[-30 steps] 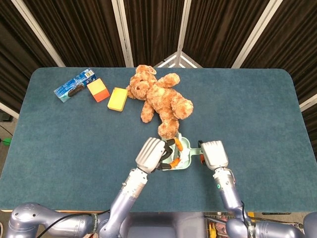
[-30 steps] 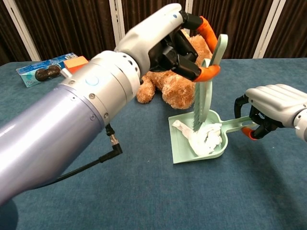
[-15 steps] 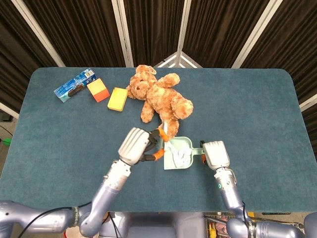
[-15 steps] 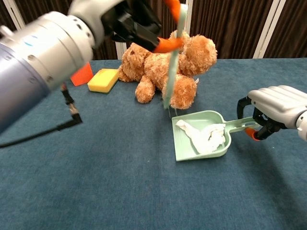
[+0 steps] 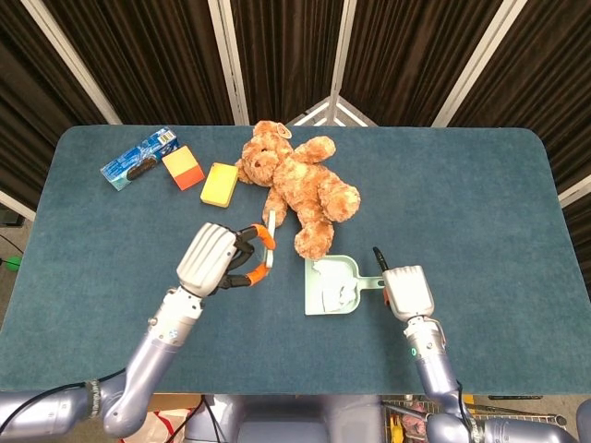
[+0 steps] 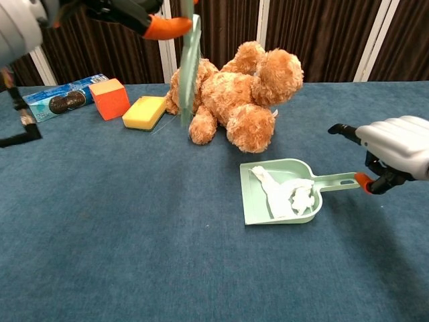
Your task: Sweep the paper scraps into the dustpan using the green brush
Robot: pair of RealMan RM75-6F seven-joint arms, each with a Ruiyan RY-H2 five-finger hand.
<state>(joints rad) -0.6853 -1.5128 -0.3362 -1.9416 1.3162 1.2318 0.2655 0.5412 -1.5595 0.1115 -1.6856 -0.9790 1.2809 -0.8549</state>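
Note:
My left hand [image 5: 217, 258] grips the pale green brush [image 5: 268, 242] and holds it in the air, left of the dustpan and apart from it. In the chest view the brush [image 6: 190, 60] hangs bristles-down in front of the teddy bear, under my left hand [image 6: 127, 12]. The mint dustpan [image 5: 319, 297] lies flat on the table, with white paper scraps [image 5: 340, 293] inside. My right hand [image 5: 407, 292] is at the tip of the dustpan's handle. In the chest view its thumb is lifted off the handle and a curled orange fingertip [image 6: 366, 182] touches the handle's end. The scraps [image 6: 295, 196] lie against the back wall of the dustpan [image 6: 258, 204].
A brown teddy bear [image 5: 300, 189] lies just behind the dustpan. At the back left are a yellow sponge [image 5: 220, 184], an orange block [image 5: 183, 167] and a blue cookie packet [image 5: 138, 158]. Blue cloth covers the table.
My left hand has lifted the brush out of the dustpan and carried it left and up. My right hand has opened at the handle's tip and raised its thumb.

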